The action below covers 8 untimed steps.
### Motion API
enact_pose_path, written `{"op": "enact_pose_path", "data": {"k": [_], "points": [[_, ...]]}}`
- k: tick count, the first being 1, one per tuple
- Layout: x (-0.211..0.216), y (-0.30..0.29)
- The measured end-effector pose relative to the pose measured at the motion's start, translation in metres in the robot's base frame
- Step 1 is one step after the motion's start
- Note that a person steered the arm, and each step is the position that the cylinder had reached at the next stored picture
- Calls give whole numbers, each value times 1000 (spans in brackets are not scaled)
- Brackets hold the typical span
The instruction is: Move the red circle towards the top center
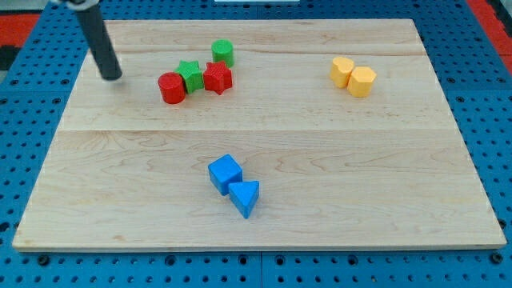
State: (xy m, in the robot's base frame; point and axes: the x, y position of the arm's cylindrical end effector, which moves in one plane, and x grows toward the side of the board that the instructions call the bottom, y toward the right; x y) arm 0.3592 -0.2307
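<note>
At the view's upper left, my tip (111,77) resting on the wooden board (264,224), well apart from every block and touching none. No claw here: just a bare rod end, nothing to open, close or hold. Nearest block to the view's right: the red circle (171,87), a short cylinder in the upper left part of the board, left of centre. Pressed against its upper right side, a green star (190,74); touching that star on its right, a red star (217,78). Just above the red star, a green cylinder (223,53), near it but seemingly not touching. Far over on the view's right, 2 yellow blocks (353,77) side by side, the left one a heart, the right one a hexagon. Toward the view's bottom centre, a blue cube (225,173) touching a blue triangle (246,198).

Goal spot, the top centre, lies up and to the right of the red circle, so a push from its lower left looks needed. Main risks, as judged from this layout:
- Green star and red star sit right in the push path; likely to get shoved along too, or to jam and deflect the circle.
- Round side of the cylinder apt to slip off a thin rod if contact lands off-centre, sending it sideways.
- A direct sweep rightward from the present spot would drive the circle along the row, not upward.
</note>
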Motion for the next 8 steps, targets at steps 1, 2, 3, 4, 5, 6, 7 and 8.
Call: {"op": "enact_pose_path", "data": {"k": [1, 2, 3, 4, 5, 6, 7, 8], "points": [[47, 25], [43, 59], [38, 92], [14, 90], [-1, 79], [-6, 68], [-19, 80], [-30, 98]]}}
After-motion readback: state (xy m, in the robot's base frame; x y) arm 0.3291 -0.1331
